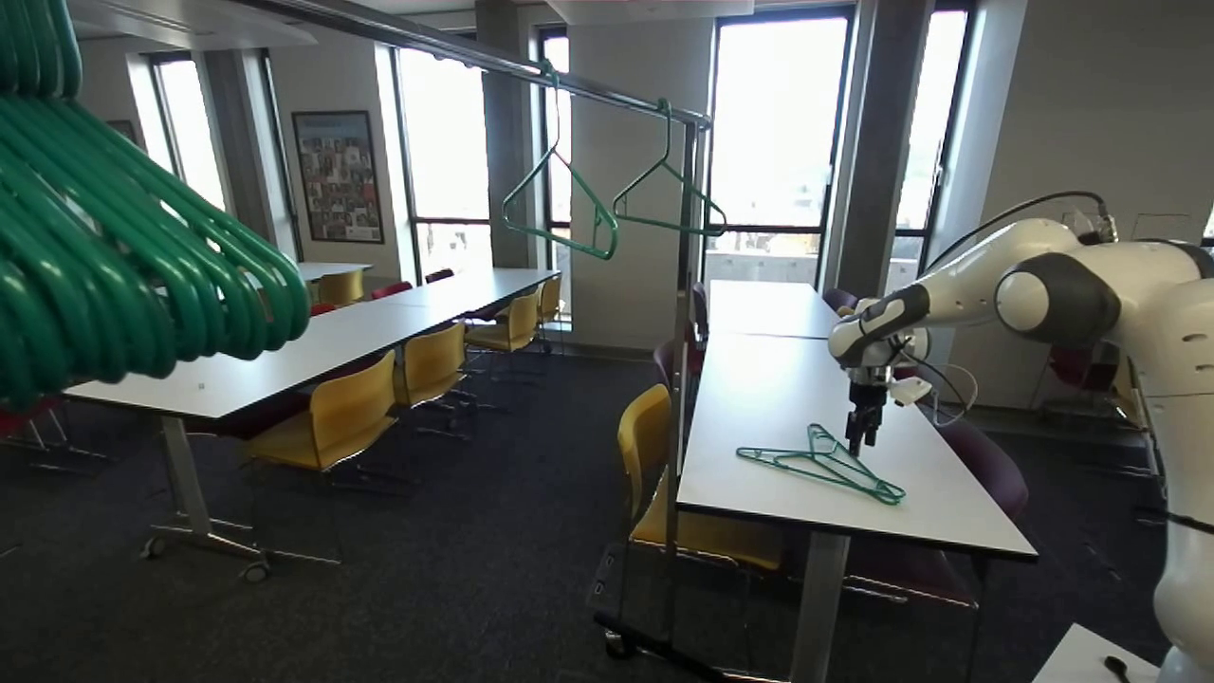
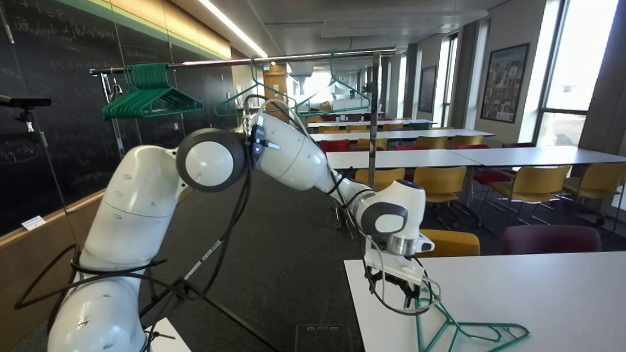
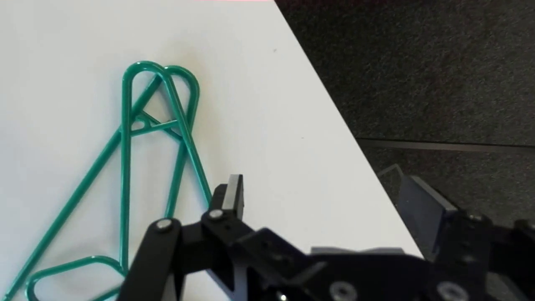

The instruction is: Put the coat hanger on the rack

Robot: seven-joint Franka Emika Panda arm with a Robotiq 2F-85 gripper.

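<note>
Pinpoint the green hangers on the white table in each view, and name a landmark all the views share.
In an exterior view: green hangers right of centre, below mid-height.
In an exterior view: green hangers bottom right, cut off below.
Wrist view: green hangers in the left half, partly behind the hand.
Shared landmark: the white table under them.
</note>
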